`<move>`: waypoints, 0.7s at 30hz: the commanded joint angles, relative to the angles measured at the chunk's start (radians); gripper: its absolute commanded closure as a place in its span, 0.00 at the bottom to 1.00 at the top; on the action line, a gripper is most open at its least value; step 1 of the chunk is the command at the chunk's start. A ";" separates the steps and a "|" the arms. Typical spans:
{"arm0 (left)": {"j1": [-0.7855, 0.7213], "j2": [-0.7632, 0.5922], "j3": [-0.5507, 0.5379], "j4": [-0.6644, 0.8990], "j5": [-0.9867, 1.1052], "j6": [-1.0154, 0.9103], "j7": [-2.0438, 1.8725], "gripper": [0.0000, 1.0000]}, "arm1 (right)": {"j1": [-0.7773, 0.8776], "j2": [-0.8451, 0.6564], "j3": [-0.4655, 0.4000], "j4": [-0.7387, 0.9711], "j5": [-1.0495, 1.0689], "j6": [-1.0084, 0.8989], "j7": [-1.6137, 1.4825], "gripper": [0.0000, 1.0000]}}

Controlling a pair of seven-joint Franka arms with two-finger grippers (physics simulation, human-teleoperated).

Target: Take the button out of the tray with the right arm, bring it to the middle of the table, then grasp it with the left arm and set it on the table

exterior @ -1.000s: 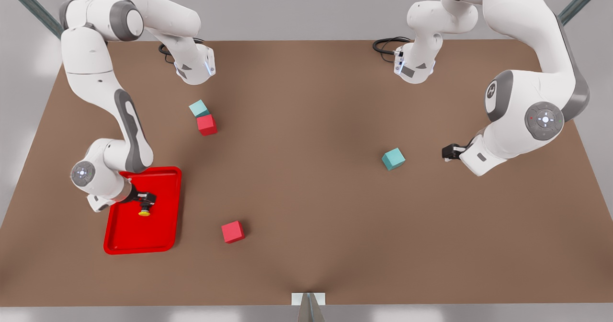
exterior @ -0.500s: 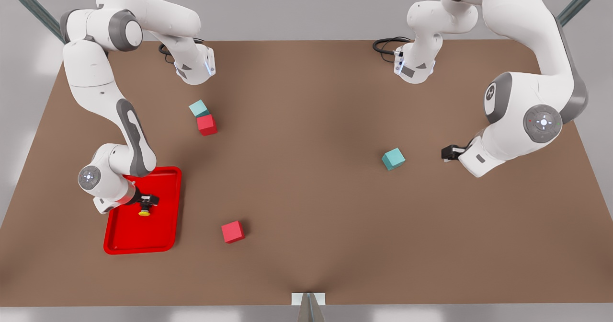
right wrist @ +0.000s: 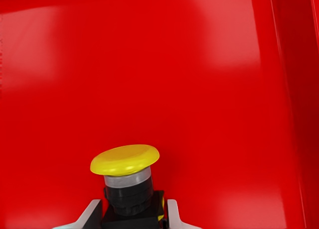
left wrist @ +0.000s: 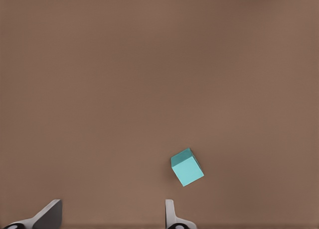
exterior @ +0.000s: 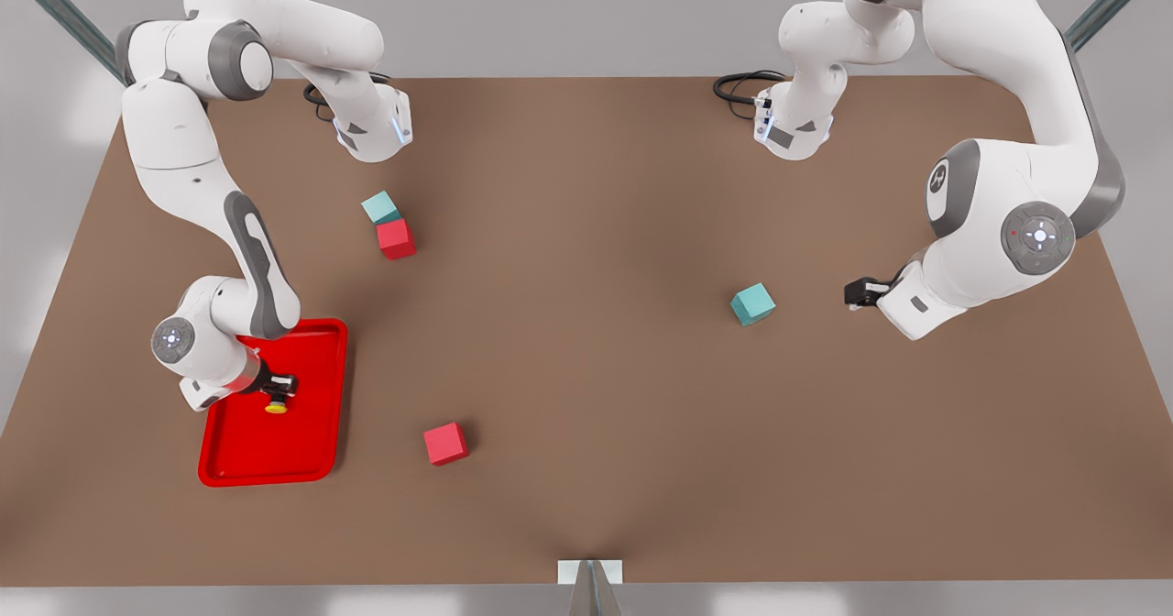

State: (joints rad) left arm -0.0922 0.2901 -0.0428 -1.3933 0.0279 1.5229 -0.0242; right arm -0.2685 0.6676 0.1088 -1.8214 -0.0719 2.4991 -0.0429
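Observation:
The red tray (exterior: 275,451) lies on the brown table (exterior: 586,368) at the front view's left. The button (exterior: 276,404) lies on its side in it, a yellow cap on a black body. My right gripper (exterior: 279,385) is down in the tray, shut on the button. In the right wrist view both fingers press the black body of the button (right wrist: 127,189), inside my right gripper (right wrist: 132,214), over the tray floor (right wrist: 174,64). My left gripper (exterior: 852,293) waits at the front view's right, open (left wrist: 112,216) and holding nothing.
A teal cube (exterior: 752,304) (left wrist: 187,167) sits just ahead of the left gripper. Another teal cube (exterior: 378,205) touches a red cube (exterior: 396,238) behind the tray. A second red cube (exterior: 445,444) lies on the table beside the tray, toward the front view's right.
The right arm's wrist shifted slightly over the tray and its fingers drew in against the button. The left arm barely drifted.

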 commanded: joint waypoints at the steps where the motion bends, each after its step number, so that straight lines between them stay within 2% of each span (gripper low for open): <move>1: 0.000 0.006 0.000 0.000 0.000 0.000 0.000 0.00 | 0.000 0.000 0.000 0.001 0.001 0.001 -0.026 0.41; 5: -0.001 0.004 0.000 0.000 0.000 -0.001 0.000 0.00 | 0.005 0.004 0.000 0.001 0.001 0.001 -0.025 0.42; 9: -0.001 0.004 0.000 0.000 0.000 -0.001 0.000 0.00 | 0.005 0.006 0.000 0.001 0.001 0.001 -0.026 0.48; 21: 0.000 0.004 0.000 0.000 0.000 0.000 0.000 0.00 | 0.008 0.010 0.000 0.004 0.000 0.000 -0.026 0.48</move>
State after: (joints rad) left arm -0.0921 0.2958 -0.0428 -1.3933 0.0270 1.5230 -0.0243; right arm -0.2602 0.6791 0.1089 -1.8173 -0.0699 2.5008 -0.0650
